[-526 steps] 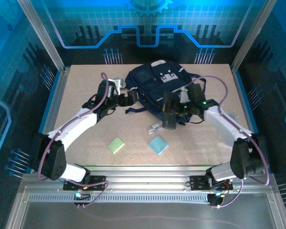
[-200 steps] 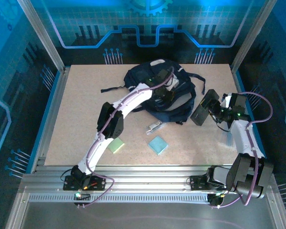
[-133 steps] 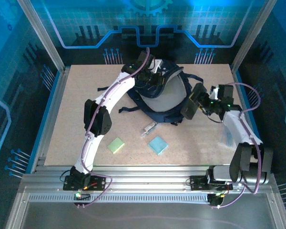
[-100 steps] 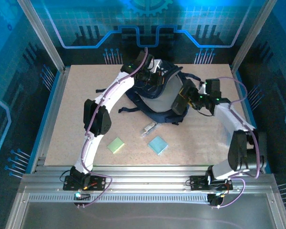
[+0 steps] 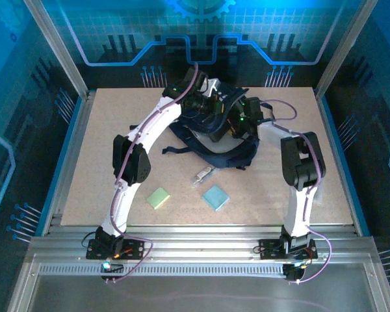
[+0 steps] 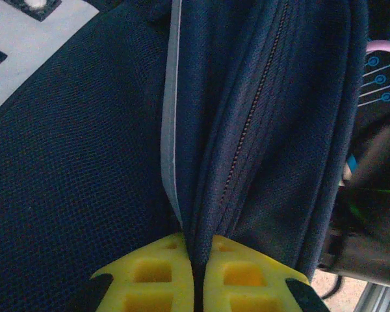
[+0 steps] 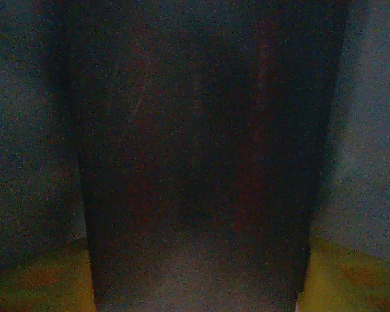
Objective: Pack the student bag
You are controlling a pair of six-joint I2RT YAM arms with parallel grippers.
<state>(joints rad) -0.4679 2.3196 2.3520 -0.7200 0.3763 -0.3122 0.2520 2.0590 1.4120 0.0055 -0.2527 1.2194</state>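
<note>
Swung leftward from the bag's right flank, the right gripper (image 5: 236, 121) is now seen pushed into the mouth of the bag (image 5: 211, 149), where half a second earlier it was held just outside. The left arm is unmoved.

The bag is set at the upper centre of the table (image 5: 104, 162), its patched top toward the upper edge of the frame. Its long axis is judged to run from there down toward the arms. The mouth is held up by the left gripper (image 6: 195, 260), pinched tight on a fold of navy cloth beside the zipper (image 6: 247, 143).

In the right wrist view a black case (image 7: 195, 149) is clamped between the yellow pads (image 7: 32, 283). Its long axis points straight away from the wrist, with dim bag lining on either side. The case is thus judged to be aligned with the opening and the bag to lie directly ahead of the right gripper, the one placed to make the deposit. How deep the case sits cannot be told.

A green pad (image 5: 158, 197) and a blue pad (image 5: 215, 197) are left lying lower on the table.
</note>
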